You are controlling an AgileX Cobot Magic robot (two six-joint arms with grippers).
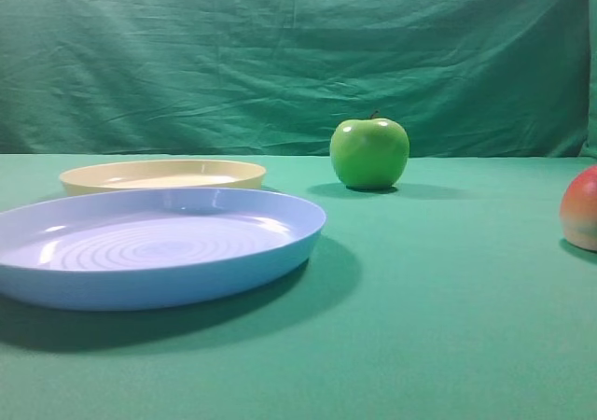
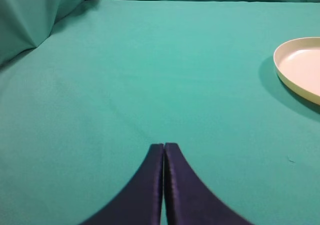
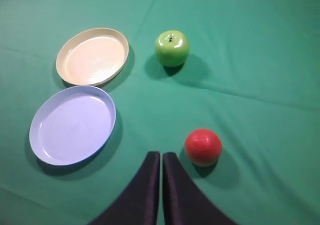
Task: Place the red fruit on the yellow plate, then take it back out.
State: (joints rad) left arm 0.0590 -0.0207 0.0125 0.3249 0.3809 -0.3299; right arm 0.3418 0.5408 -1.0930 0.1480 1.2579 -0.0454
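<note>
Hovering right gripper (image 3: 161, 157): jaws pressed together, empty.
Left gripper (image 2: 164, 147): jaws closed, empty.
Red fruit (image 3: 203, 146): on cloth, just beside right fingertips.
Yellow plate (image 3: 92, 55): farthest, empty.
Risk: closed jaws could nudge the round fruit rolling.

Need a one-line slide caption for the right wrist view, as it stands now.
Shut right gripper above green cloth, red fruit just beside it; yellow plate, blue plate and green apple beyond.

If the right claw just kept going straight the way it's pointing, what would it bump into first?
Probably only the green cloth. The shut right gripper points up the gap between the blue plate and red fruit; the green apple sits about in line, farther off.
</note>
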